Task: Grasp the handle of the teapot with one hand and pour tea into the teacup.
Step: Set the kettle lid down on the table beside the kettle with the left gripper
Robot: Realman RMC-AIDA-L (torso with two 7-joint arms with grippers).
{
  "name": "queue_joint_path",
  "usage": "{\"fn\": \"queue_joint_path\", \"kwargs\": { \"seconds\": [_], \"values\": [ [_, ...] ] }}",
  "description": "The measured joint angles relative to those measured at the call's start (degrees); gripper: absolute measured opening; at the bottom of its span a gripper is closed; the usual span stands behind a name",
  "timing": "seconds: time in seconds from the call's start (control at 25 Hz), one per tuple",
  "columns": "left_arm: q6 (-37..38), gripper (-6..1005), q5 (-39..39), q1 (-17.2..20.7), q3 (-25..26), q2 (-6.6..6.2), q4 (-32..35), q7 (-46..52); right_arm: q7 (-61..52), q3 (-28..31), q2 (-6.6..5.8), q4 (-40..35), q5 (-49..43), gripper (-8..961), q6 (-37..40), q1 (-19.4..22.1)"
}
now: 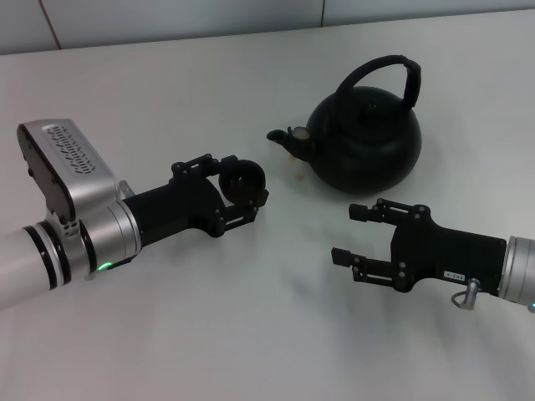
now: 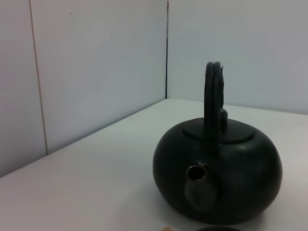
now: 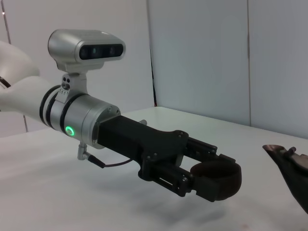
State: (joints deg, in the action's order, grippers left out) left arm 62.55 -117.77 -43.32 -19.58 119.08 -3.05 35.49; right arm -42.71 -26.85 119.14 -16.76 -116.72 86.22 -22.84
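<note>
Right hand [image 1: 355,234] sits nearest, low over the bench [image 1: 251,334], fingers spread and released, holding nothing, pointing toward the robot's left. Left hand [image 1: 242,190] is clenched on the teacup [image 1: 243,182]; the right wrist view shows the cup gripped between its fingers, clear of the bench surface. Farther back stands the teapot [image 1: 364,142], upright on the bench, spout [image 1: 288,140] turned toward the left hand, handle [image 1: 380,71] arched high above the lid and untouched.

Judgement: the cup is secured and presented near the spout; the grasp of the handle is not yet made. The next move calls for the right hand to rise and travel back over the pot, then close on the top band of the handle.

Open room: bare bench lies between the right hand and the pot, and the hoop is free above. A wall stands behind the bench's far edge. The cup sits near the spout, so lifting should be steady to avoid striking it.
</note>
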Motion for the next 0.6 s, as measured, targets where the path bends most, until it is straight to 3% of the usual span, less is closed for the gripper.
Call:
{"fn": "queue_joint_path", "kwargs": {
  "seconds": [0.6],
  "values": [
    [-3.7, 693, 0.0, 0.8, 0.0, 0.02, -0.8, -2.3, 0.0, 0.0, -0.05, 0.1, 0.0, 718, 0.0, 0.1]
  ]
}}
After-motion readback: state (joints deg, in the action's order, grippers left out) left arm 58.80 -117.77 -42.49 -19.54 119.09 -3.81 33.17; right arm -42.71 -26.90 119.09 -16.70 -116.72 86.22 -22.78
